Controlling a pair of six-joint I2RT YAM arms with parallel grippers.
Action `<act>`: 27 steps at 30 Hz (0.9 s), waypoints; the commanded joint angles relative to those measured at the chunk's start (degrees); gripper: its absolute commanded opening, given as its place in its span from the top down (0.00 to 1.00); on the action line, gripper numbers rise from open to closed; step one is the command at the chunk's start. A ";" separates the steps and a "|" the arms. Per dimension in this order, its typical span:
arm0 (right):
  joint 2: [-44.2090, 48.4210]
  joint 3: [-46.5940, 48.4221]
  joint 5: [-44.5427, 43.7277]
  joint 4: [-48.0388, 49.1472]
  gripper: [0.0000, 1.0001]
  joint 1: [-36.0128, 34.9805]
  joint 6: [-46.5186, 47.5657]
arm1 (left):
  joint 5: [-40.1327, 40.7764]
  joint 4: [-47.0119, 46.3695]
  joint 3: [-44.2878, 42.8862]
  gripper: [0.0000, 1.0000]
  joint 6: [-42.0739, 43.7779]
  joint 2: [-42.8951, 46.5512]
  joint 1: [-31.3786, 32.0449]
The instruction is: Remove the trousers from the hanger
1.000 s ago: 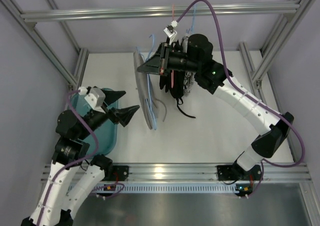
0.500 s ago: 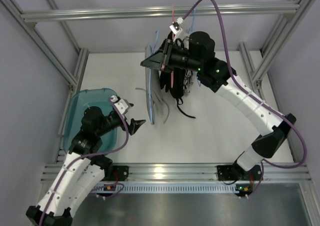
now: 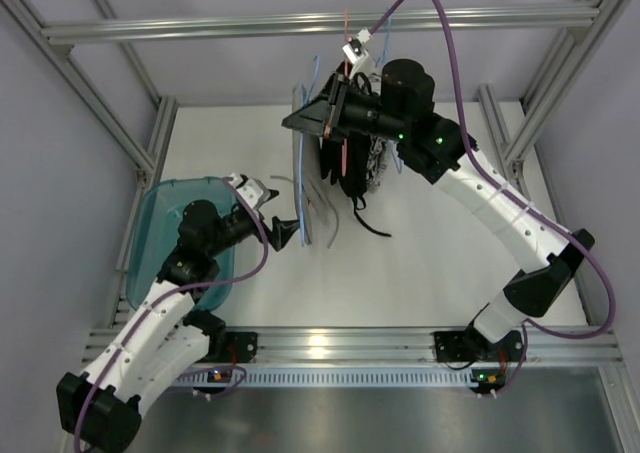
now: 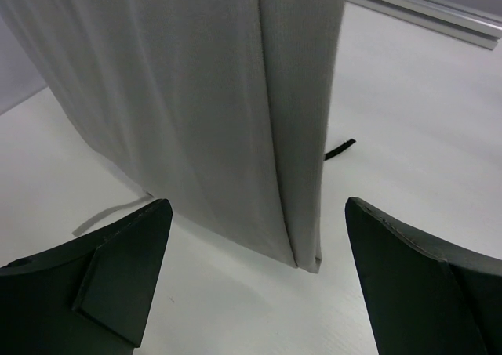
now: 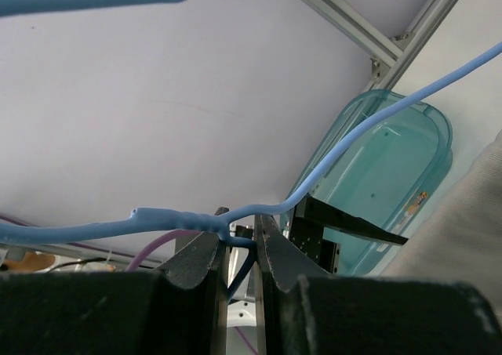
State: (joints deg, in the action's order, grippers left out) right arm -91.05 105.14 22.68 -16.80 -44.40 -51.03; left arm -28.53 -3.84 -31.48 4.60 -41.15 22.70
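**Trousers hang from a held hanger above a white table**

The workspace is a plain white table (image 3: 450, 263) boxed in by an aluminium frame (image 3: 300, 21), with pale lilac-grey walls (image 3: 60, 173) on the sides. A see-through teal bin (image 3: 160, 223) sits at the table's left edge, just beside the left arm.

The trousers (image 4: 196, 96) are light grey-beige. They hang in a long flat fold from the thin blue hanger (image 5: 353, 143) near the middle of the table, slightly towards the back. From above they show almost edge-on. Their lower edge hangs well above the table top. A pale drawstring (image 4: 110, 214) trails on the surface beside them.

The right gripper (image 5: 235, 241) is raised over the table with its fingers pinched together on the hanger wire, close to the twisted neck below the hook. The hanger and trousers hang from that grip.

The left gripper (image 4: 257, 206) is lower, near the bottom of the trousers. Its jaws stand wide apart on either side of the folded edge and touch no cloth.

Just right of the trousers hang a black garment (image 3: 345, 178), a black-and-white patterned garment (image 3: 378, 163) and a red-orange hanger (image 3: 343, 158). A black cord (image 3: 375, 228) lies on the table below them. A purple cable (image 3: 440, 63) loops over the right arm.
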 commanded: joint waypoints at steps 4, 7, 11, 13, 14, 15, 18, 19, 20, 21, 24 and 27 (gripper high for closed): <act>2.54 4.19 -1.84 4.93 1.00 -0.07 1.37 | 7.69 -10.22 0.02 0.02 -0.47 -3.67 2.78; 2.54 4.37 -3.86 3.88 1.00 0.02 1.37 | 13.84 -11.28 0.28 0.02 1.72 -4.99 7.08; 2.54 5.16 -5.10 3.35 1.00 0.02 1.28 | 23.15 -13.74 1.51 0.02 3.92 -6.14 14.90; 2.63 5.07 -5.10 3.35 1.00 0.02 1.37 | 27.89 -14.62 1.43 0.02 3.66 -7.45 16.23; 2.80 4.99 -5.01 3.18 1.00 -0.07 1.54 | 30.44 -14.71 1.34 0.02 3.40 -7.98 16.50; 3.06 4.90 -5.01 3.09 1.00 -0.07 1.63 | 32.03 -14.71 0.99 0.04 3.83 -8.51 16.41; 3.68 4.02 -4.84 3.09 1.00 0.10 1.81 | 36.87 -15.85 1.33 0.10 6.46 -10.00 16.41; 3.68 3.93 -4.66 3.17 1.00 0.11 1.72 | 37.41 -16.20 1.60 0.11 7.17 -10.27 16.41; 3.86 3.49 -4.40 3.26 1.00 0.11 1.63 | 37.50 -16.90 1.78 0.16 7.87 -10.36 16.41; 3.94 3.49 -4.22 3.52 1.00 0.11 1.46 | 37.59 -17.08 1.95 0.18 8.14 -10.45 16.41; 4.12 3.23 -3.69 3.79 1.00 0.11 1.19 | 37.85 -17.35 1.69 0.25 7.97 -11.06 16.41; 4.56 2.70 -3.60 3.79 1.00 0.19 1.19 | 38.55 -17.87 1.69 0.28 7.97 -11.50 16.41</act>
State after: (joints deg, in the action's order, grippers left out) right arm -90.91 105.54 18.50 -19.38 -44.40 -50.98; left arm 7.57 -16.64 -29.93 11.46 -52.36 38.96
